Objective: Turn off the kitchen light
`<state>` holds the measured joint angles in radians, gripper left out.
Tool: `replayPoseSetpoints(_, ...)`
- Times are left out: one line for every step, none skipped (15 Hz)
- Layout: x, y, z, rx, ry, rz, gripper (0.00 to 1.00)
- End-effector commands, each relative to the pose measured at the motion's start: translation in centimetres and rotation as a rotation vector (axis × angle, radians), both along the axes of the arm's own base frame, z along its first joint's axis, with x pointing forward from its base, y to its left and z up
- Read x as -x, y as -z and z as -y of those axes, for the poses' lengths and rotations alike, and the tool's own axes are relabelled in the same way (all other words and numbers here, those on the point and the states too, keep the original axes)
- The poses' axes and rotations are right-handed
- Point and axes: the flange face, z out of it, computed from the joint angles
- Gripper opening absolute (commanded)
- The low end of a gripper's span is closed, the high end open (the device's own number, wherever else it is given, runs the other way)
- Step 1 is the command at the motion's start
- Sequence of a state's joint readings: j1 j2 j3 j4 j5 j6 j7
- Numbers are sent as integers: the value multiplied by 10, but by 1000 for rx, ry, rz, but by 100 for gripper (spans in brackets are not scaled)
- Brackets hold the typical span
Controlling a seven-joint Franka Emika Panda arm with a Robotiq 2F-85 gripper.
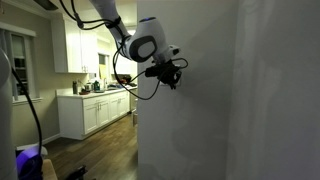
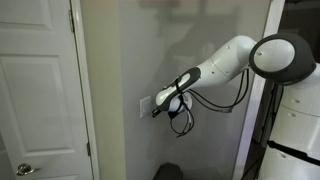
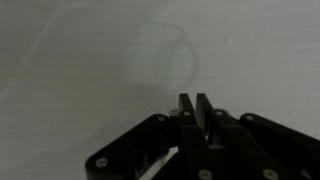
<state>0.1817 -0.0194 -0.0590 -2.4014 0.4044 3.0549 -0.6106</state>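
The kitchen light shows only as its switch, a small white wall plate (image 2: 146, 105) on the grey wall beside the white door. My gripper (image 2: 160, 108) is at the plate's right edge, fingertips close to or touching it; I cannot tell which. In an exterior view the gripper (image 1: 176, 73) is held against the wall side. In the wrist view the two fingers (image 3: 195, 103) are nearly closed with nothing between them, pointing at bare grey wall. The switch is out of sight in the wrist view.
A white panelled door (image 2: 38, 90) with a knob stands left of the switch. White kitchen cabinets and a counter with bottles (image 1: 95, 92) lie beyond the wall corner. The robot's white base (image 2: 295, 130) is at the right. Cables hang under the wrist (image 2: 182, 122).
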Motion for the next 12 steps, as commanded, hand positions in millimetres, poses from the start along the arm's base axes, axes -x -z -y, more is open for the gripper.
replayPoseSetpoints(4, -6, -2, 20, -75, -9, 0)
replayPoseSetpoints(6, -6, -1, 27, -85, -10, 0)
replayPoseSetpoints(6, -6, -1, 33, -94, -11, 0)
replayPoseSetpoints(8, -8, -1, 37, -105, -7, 0)
replayPoseSetpoints(9, -10, -1, 42, -114, -5, 0)
replayPoseSetpoints(11, -13, -3, 49, -122, 0, 0)
replayPoseSetpoints(11, -15, -4, 57, -130, 4, 0)
replayPoseSetpoints(13, -17, -6, 69, -138, 10, 0)
replayPoseSetpoints(14, -19, -8, 76, -148, 15, 0)
replayPoseSetpoints(15, -22, -11, 80, -156, 16, 0)
replayPoseSetpoints(16, -24, -15, 87, -167, 19, 0)
replayPoseSetpoints(17, -26, -21, 101, -182, 25, 0)
